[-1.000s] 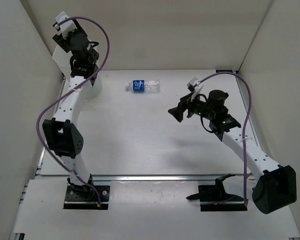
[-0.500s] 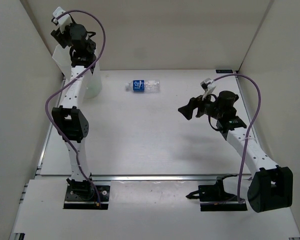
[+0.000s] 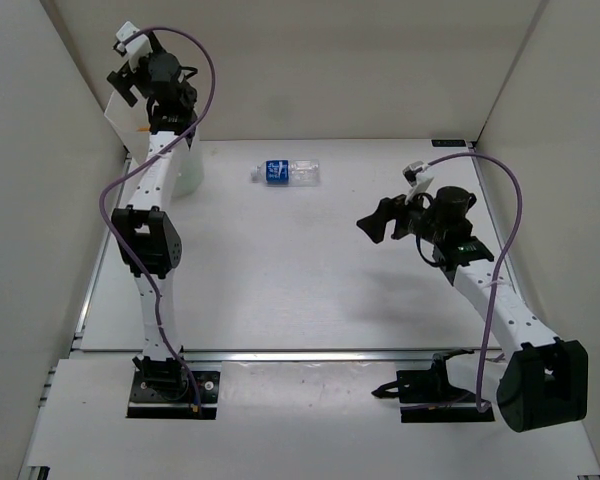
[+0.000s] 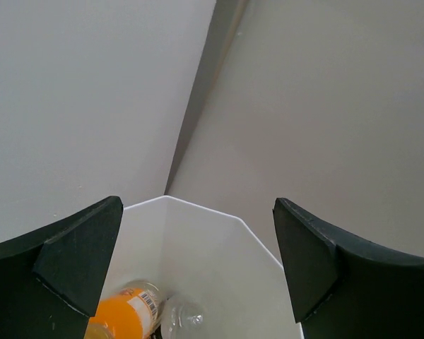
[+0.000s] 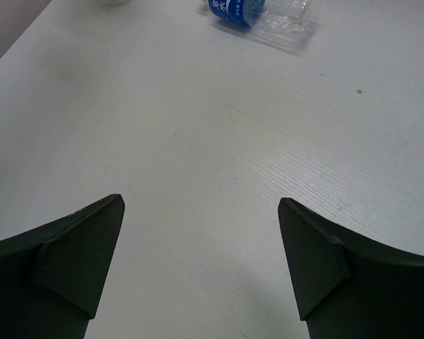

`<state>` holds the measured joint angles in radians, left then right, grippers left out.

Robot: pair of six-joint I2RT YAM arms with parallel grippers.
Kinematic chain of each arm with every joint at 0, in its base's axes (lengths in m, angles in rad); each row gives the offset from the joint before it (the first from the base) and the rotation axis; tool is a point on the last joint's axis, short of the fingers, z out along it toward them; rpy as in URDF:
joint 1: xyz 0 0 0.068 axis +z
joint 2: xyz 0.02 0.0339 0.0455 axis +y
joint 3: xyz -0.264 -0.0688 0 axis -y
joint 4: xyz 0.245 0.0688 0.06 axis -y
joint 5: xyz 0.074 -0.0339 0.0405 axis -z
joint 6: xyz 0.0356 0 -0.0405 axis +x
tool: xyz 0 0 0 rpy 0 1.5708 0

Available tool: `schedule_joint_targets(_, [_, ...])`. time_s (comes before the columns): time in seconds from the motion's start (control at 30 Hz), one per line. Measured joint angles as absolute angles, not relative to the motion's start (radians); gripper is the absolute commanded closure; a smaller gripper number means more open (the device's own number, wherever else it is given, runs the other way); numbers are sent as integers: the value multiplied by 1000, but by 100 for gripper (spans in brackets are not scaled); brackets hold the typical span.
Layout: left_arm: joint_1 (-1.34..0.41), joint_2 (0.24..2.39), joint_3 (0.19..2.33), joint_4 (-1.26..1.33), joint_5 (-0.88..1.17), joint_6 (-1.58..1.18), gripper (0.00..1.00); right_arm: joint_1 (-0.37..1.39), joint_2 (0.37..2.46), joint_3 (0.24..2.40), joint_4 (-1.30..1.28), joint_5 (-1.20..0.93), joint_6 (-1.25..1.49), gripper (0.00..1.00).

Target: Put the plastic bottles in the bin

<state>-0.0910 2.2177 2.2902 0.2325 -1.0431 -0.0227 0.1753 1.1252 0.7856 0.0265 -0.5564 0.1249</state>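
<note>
My left gripper (image 3: pixel 130 76) hangs above the bin (image 3: pixel 185 172) in the far left corner, open and empty. In the left wrist view the gripper (image 4: pixel 198 203) looks down into the white faceted bin (image 4: pixel 212 268). An orange-filled bottle (image 4: pixel 124 314) and a clear bottle (image 4: pixel 180 318) lie at its bottom. A clear bottle with a blue label (image 3: pixel 286 172) lies on its side on the table at the back centre. My right gripper (image 3: pixel 375 222) is open above the table, right of and nearer than that bottle. The bottle (image 5: pixel 261 14) shows at the top of the right wrist view, far ahead of the gripper (image 5: pixel 201 200).
Cream walls enclose the table on the left, back and right. The bin stands tight in the back left corner. The left arm's purple cable (image 3: pixel 195 70) loops beside the bin.
My left gripper, partly open in the earlier frames, now stands open over the bin. My right arm pulled back to the right and has since barely moved.
</note>
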Motion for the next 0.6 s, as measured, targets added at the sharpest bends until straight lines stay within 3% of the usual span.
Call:
schedule_joint_targets(0.1, [-103, 2212, 2291, 195, -1008, -28, 2, 188, 1155, 819, -16, -555, 97, 8])
schedule_joint_targets(0.23, [-133, 2157, 2280, -25, -857, -125, 1, 225, 1375, 1055, -119, -558, -12, 6])
schedule_joint_targets(0.43, [-254, 1722, 1808, -307, -544, -246, 1, 240, 1845, 1557, -241, -624, -248, 4])
schedule_joint_targets(0.6, [-395, 1451, 1498, -431, -284, -322, 1, 225, 2298, 2160, -459, -683, -388, 4])
